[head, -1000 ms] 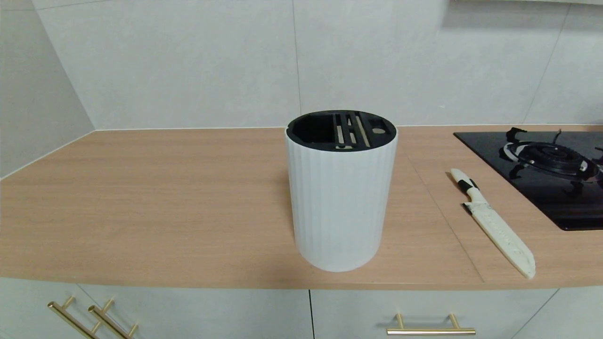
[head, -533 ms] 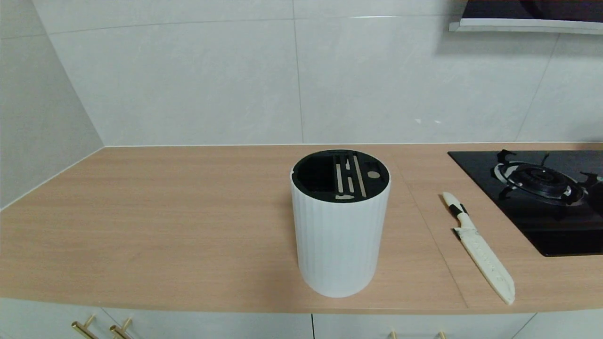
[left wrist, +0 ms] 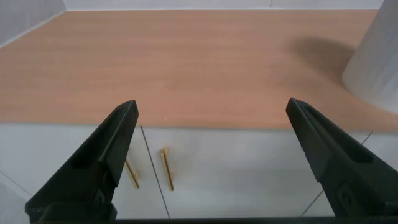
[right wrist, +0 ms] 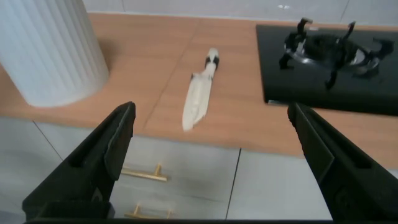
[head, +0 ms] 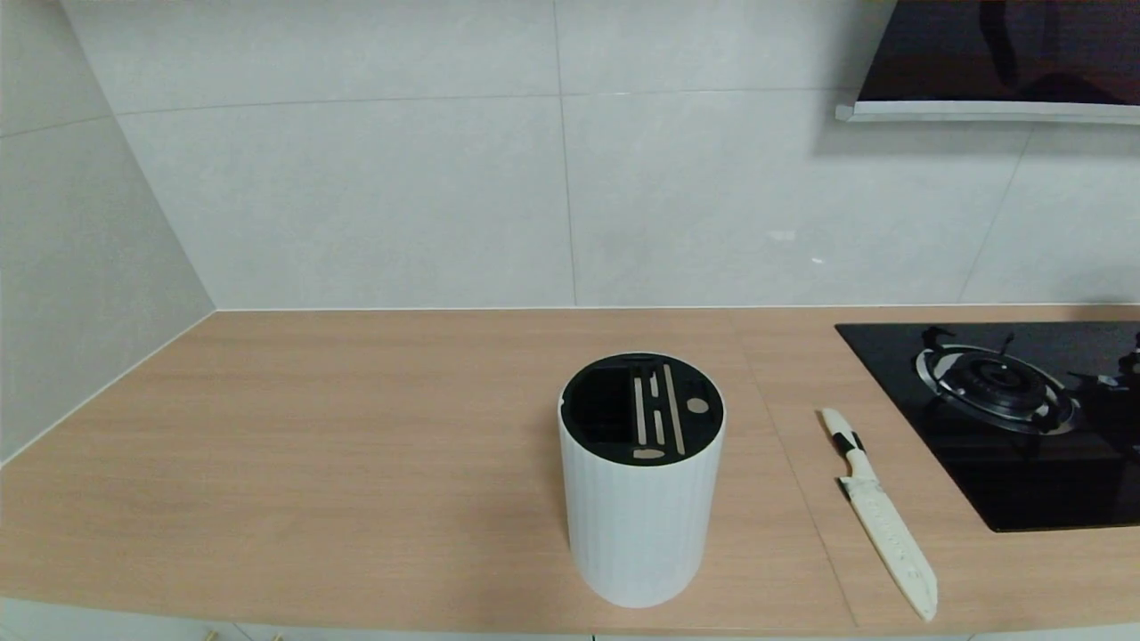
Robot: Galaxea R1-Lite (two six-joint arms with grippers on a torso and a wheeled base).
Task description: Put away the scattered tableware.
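The wooden bench [head: 356, 463] was set against a tiled wall, with a black gas hob [head: 1006, 418] let into its right end. A white ribbed knife holder [head: 641, 525] stood upright near the front edge, its black top cut into slots and one wide compartment. Both the left hand [left wrist: 211, 109] and the right hand [right wrist: 211, 111] were held released, jaws spread, before the bench front. A cream knife [head: 877, 523] lay flat between holder and hob.

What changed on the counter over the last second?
Only the head camera moved: the scene sits lower now, with more wall and the hood showing. The knife block and the knife kept their places, the knife flat between block and stove. Nothing was picked up.
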